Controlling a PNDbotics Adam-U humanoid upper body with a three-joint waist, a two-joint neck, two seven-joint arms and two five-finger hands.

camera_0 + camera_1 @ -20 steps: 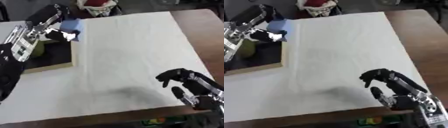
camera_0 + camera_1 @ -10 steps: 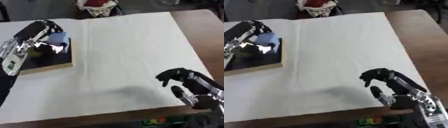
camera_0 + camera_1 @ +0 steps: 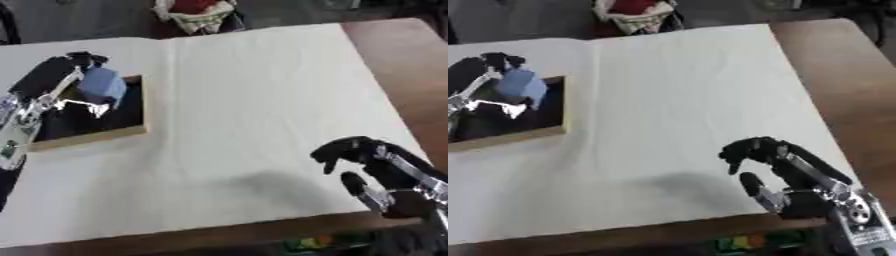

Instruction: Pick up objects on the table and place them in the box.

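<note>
Box [image 3: 136, 131] interior is dark, half hidden by the left hand [image 3: 61, 87] and a blue object [image 3: 102, 86].

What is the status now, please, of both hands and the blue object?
Left robot hand has released blue object in the box. Right robot hand idle, fingers curled, holding nothing. Nothing in the way.

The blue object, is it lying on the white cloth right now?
No, the blue object is in the box.
</note>
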